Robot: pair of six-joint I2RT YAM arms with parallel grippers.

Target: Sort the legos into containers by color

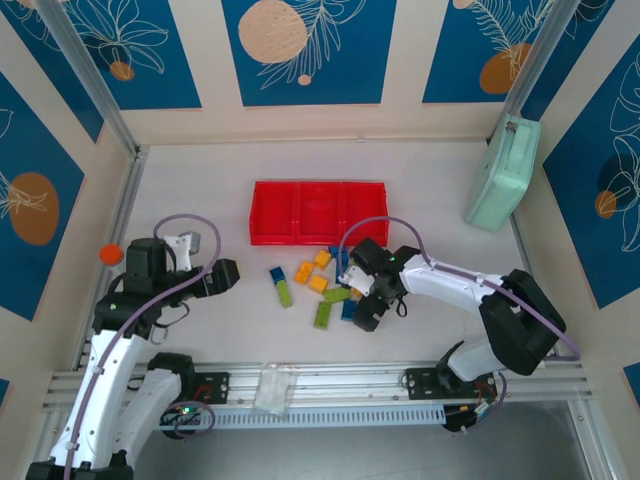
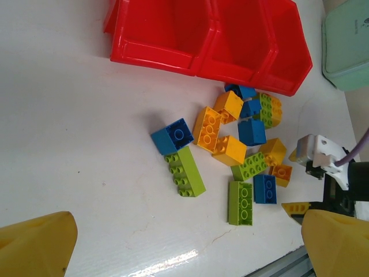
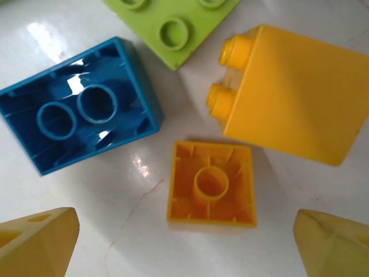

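Observation:
The legos (image 1: 318, 285) lie in a loose heap of blue, lime green and yellow-orange bricks just in front of the red containers (image 1: 318, 212), whose bins look empty. My right gripper (image 1: 362, 292) is low over the heap's right side and open. Its yellow fingertips (image 3: 40, 242) flank an upside-down small orange brick (image 3: 211, 184), without touching it. Beside it lie an upturned blue brick (image 3: 81, 104) and a yellow brick (image 3: 294, 92) on its side. My left gripper (image 1: 232, 272) hovers open left of the heap, nothing between its fingers (image 2: 34, 245).
A mint-green case (image 1: 503, 172) leans on the right wall. An orange-capped object (image 1: 110, 253) sits by the left wall. A clear plastic piece (image 1: 275, 385) rests on the near rail. Bare table lies left of the lime long brick (image 2: 185, 171).

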